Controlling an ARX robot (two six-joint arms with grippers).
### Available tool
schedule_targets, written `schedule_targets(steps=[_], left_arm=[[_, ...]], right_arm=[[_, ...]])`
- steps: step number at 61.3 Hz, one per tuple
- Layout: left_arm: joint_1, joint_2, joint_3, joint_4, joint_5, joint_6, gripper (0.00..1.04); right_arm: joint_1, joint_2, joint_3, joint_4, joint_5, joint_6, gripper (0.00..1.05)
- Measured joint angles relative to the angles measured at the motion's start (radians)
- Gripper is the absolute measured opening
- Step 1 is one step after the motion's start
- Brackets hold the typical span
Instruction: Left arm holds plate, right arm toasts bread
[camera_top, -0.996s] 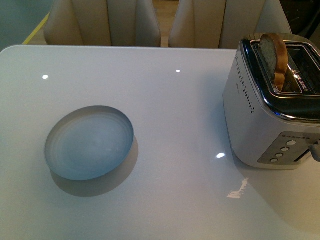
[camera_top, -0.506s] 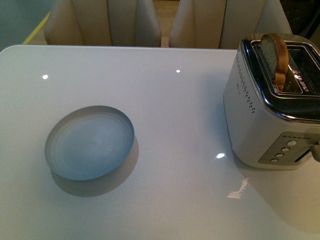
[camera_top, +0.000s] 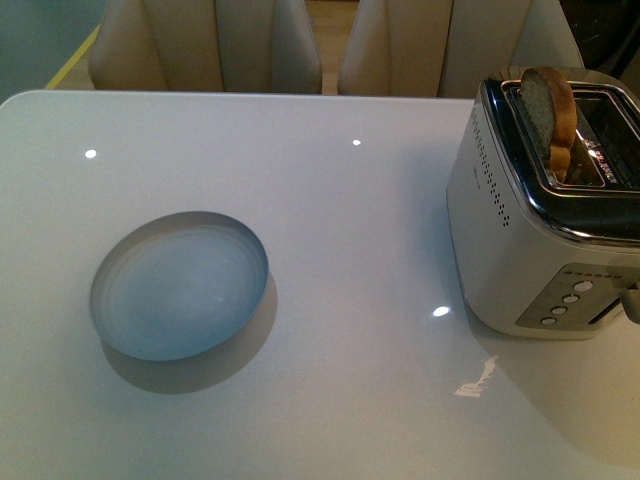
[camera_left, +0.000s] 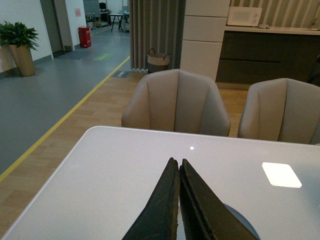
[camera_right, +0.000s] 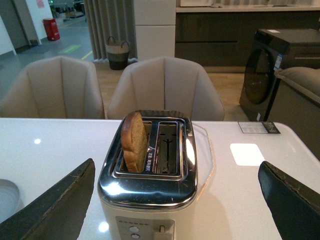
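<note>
A glossy white table (camera_top: 350, 230) carries everything, with beige chairs (camera_top: 210, 45) behind it and an open room beyond. On its left part lies the plate (camera_top: 180, 285), round, pale blue-grey, low-rimmed. The left gripper (camera_left: 179, 167) hovers above the table with its fingers pressed together, the plate's edge just beneath them. To the right stands a silver toaster (camera_top: 530, 230); the bread (camera_top: 550, 115), tan with brown crust, stands upright in its left slot. The right gripper (camera_right: 180, 200) is spread wide, the toaster between its fingers, untouched.
</note>
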Motion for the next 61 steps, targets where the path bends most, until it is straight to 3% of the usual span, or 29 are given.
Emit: schedule_targets(steps=[12, 18, 58, 61], left_arm=[[0.0, -0.058, 0.0, -0.058, 0.0, 0.0, 0.03], [0.0, -0.193, 0.0, -0.215, 0.0, 0.0, 0.03], [0.0, -0.218, 0.0, -0.224, 0.0, 0.0, 0.03], [0.0, -0.218, 0.0, -0.224, 0.0, 0.0, 0.13]], right_arm=[[0.0, 0.0, 0.0, 0.0, 0.0, 0.0, 0.96], [0.0, 0.0, 0.0, 0.0, 0.0, 0.0, 0.96], [0.0, 0.0, 0.0, 0.0, 0.0, 0.0, 0.96], [0.0, 0.0, 0.0, 0.0, 0.0, 0.0, 0.96]])
